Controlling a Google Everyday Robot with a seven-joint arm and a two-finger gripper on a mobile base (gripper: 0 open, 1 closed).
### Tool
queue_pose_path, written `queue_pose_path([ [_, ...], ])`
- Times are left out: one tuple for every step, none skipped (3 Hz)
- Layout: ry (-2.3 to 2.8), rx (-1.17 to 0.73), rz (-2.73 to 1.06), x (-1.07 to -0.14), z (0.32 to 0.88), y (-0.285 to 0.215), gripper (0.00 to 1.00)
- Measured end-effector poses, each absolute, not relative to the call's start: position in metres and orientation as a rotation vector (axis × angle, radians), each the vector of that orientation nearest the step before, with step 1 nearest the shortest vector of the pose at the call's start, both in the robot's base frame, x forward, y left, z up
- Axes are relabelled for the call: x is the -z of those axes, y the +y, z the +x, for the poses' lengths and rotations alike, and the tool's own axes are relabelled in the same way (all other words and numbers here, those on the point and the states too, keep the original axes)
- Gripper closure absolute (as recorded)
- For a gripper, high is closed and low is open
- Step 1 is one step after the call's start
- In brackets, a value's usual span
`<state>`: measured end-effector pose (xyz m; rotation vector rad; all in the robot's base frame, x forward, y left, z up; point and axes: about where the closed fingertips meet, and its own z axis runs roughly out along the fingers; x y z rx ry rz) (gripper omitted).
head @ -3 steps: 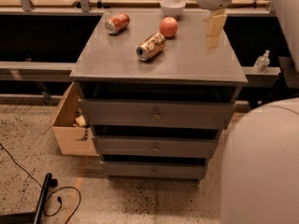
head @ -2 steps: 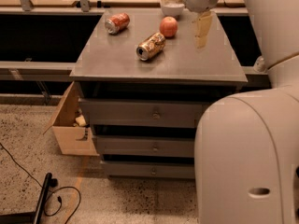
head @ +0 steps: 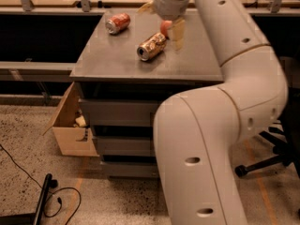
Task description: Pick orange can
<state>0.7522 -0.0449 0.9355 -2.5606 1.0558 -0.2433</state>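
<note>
Grey cabinet (head: 117, 60) in the centre of the frame, seen from above and in front, with three things on its top. The orange can (head: 151, 46) lies on its side near the middle of the top, slightly toward the back, its silver end turned to the lower left. The red can (head: 117, 23) also lies on its side, at the back left corner, well apart from the orange can. The apple (head: 165, 28) sits just behind and to the right of the orange can, partly hidden by the gripper.

The white arm (head: 220, 125) fills the right and lower right of the frame and reaches up to the top centre. The gripper (head: 158, 26) hangs over the back of the cabinet top, above the apple and just behind the orange can. Its two pale fingers (head: 178, 32) stand spread apart, one pointing down beside the apple at the right and the other out to the upper left; they grasp nothing, and the orange can rests free on the cabinet.

Closed drawers (head: 117, 111) face the viewer below the top. A cardboard box (head: 70, 130) stands on the speckled floor (head: 28, 139) touching the cabinet's left side. A black cable (head: 28, 182) lies at the lower left. A chair base (head: 260, 165) shows at the right edge.
</note>
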Motion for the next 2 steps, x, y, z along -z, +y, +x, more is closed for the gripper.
queue_pose_path([
  [1.003, 0.315, -2.663, -0.916, 0.772, -0.028, 0.00],
  [0.956, 0.399, -2.769, -0.904, 0.785, -0.018, 0.00],
])
